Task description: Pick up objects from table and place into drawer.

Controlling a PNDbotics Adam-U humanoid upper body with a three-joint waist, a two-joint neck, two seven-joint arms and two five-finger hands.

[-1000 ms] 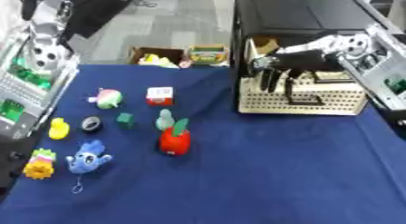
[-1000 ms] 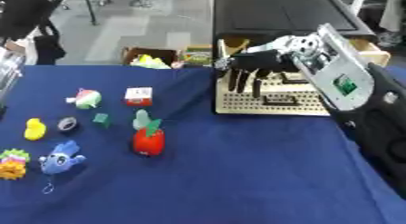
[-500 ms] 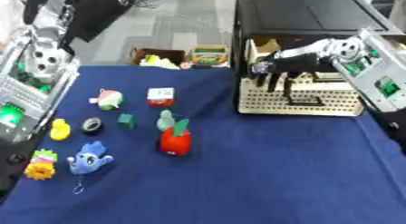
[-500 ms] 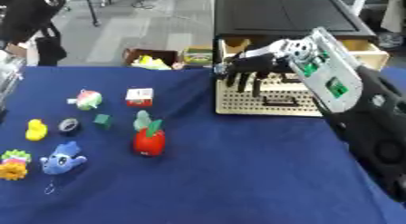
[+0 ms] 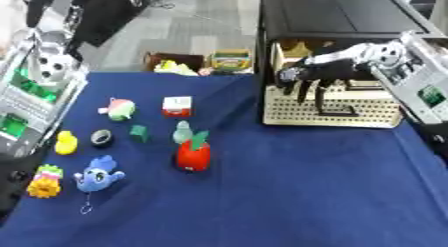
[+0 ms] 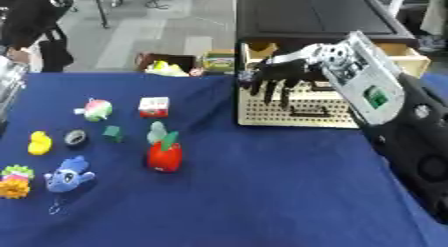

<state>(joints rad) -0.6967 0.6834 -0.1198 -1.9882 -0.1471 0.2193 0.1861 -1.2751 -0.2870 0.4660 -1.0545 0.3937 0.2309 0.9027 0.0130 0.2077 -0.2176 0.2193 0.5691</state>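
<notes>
My right hand [image 5: 308, 72] hangs over the open drawer [image 5: 331, 108] of the black cabinet [image 5: 341, 15], fingers straight and pointing down, holding nothing. The drawer has a pale perforated surface with a dark angled shape lying on it. On the blue cloth to the left lie a red fruit toy with a green leaf [image 5: 193, 155], a teal figure [image 5: 181, 132], a red and white cube [image 5: 177, 105], a pink and green ball [image 5: 119, 109], a small green block [image 5: 138, 133], a dark ring [image 5: 101, 137], a yellow duck [image 5: 66, 142], a blue animal toy [image 5: 98, 174] and a yellow flower toy [image 5: 44, 181].
My left forearm, with its green board [image 5: 26, 93], runs down the left edge. Beyond the table's far edge sit a brown box [image 5: 171, 65] and a crayon box [image 5: 230, 60]. The right forearm [image 6: 385, 106] crosses the table's right side.
My right hand has drifted slightly left and down over the drawer, fingers hanging straighter. The toys lie where they were.
</notes>
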